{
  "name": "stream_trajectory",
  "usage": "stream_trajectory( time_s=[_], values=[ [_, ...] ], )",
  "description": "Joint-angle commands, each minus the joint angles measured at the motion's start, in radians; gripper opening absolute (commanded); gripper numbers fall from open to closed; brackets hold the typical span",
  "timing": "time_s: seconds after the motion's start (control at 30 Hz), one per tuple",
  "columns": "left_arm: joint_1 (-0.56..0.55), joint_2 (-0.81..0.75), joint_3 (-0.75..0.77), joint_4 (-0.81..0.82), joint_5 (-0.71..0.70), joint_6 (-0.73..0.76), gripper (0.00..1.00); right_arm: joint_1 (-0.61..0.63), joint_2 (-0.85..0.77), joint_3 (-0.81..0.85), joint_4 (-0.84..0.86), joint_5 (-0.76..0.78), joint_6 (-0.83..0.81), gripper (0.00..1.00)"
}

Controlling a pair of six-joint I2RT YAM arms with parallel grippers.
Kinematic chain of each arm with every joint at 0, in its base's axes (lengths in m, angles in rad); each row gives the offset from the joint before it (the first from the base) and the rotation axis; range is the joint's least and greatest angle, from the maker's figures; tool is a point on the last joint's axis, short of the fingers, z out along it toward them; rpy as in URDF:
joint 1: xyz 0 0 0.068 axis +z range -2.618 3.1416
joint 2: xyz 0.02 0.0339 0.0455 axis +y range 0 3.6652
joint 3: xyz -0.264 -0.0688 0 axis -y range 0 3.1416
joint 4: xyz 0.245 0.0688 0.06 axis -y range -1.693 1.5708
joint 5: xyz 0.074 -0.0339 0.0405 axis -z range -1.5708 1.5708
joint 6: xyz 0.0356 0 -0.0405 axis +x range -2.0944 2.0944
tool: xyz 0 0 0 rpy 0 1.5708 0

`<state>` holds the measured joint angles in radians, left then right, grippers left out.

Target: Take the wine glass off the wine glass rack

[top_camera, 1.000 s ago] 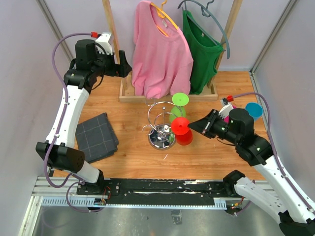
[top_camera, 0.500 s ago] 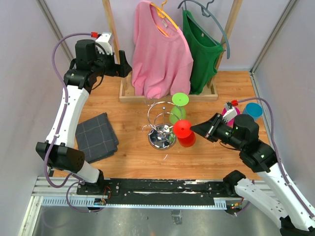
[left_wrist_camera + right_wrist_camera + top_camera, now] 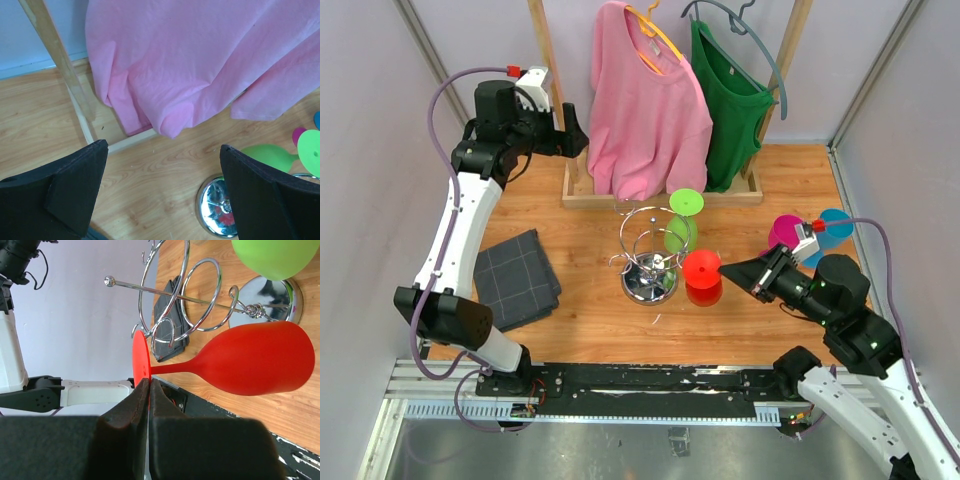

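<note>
The chrome wine glass rack [image 3: 648, 262] stands mid-table; it also shows in the right wrist view [image 3: 200, 300] and its mirrored base in the left wrist view [image 3: 217, 207]. A green wine glass [image 3: 682, 222] hangs upside down on it. My right gripper [image 3: 728, 268] is shut on the foot rim of the red wine glass [image 3: 701, 273], held upside down just right of the rack and clear of its arms; in the right wrist view the glass [image 3: 250, 365] hangs free beside the loops. My left gripper [image 3: 572, 132] is open and empty, high by the pink shirt.
A wooden clothes rack [image 3: 665, 190] with a pink shirt [image 3: 645, 110] and a green shirt [image 3: 732, 100] stands at the back. A folded grey cloth [image 3: 515, 278] lies at the left. A magenta wine glass [image 3: 786, 230] and a teal one [image 3: 837, 222] sit at the right.
My right gripper has pulled back to the right with the red glass, drawing it away from the rack's arms. The left arm has not moved.
</note>
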<state>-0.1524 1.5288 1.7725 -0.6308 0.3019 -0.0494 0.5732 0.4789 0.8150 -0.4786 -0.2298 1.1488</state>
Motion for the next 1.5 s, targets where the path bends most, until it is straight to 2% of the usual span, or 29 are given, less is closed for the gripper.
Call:
stream_trajectory(
  time_s=[0.0, 0.17, 0.3, 0.47, 0.6, 0.77, 0.93, 1.17, 1.47],
  values=[
    [0.005, 0.011, 0.017, 0.012, 0.016, 0.009, 0.99, 0.004, -0.03, 0.08, -0.11, 0.067, 0.003, 0.01],
    [0.005, 0.013, 0.016, 0.01, 0.021, 0.007, 0.99, 0.003, -0.044, 0.163, -0.234, 0.125, -0.028, 0.01],
    [0.005, 0.012, 0.013, 0.01, 0.025, 0.005, 0.99, 0.004, -0.039, 0.188, -0.232, 0.149, -0.036, 0.01],
    [0.005, 0.003, 0.015, 0.011, 0.026, 0.018, 0.99, 0.004, 0.059, 0.309, -0.221, 0.172, -0.127, 0.01],
    [0.005, -0.004, 0.036, 0.007, 0.01, 0.036, 0.99, 0.003, 0.218, 0.499, -0.229, 0.167, -0.258, 0.01],
    [0.005, -0.019, 0.061, -0.007, -0.021, 0.037, 0.99, -0.009, 0.436, 0.822, -0.316, 0.149, -0.427, 0.01],
    [0.012, -0.082, -0.011, 0.026, -0.065, 0.019, 0.99, -0.014, 0.601, 1.095, -0.436, 0.149, -0.586, 0.01],
    [0.014, -0.137, -0.082, 0.034, -0.084, 0.035, 0.99, -0.012, 0.753, 1.296, -0.533, 0.183, -0.801, 0.01],
    [0.014, -0.113, -0.052, 0.014, -0.101, 0.07, 0.99, 0.046, 0.979, 1.587, -0.505, 0.239, -1.031, 0.01]
  ],
)
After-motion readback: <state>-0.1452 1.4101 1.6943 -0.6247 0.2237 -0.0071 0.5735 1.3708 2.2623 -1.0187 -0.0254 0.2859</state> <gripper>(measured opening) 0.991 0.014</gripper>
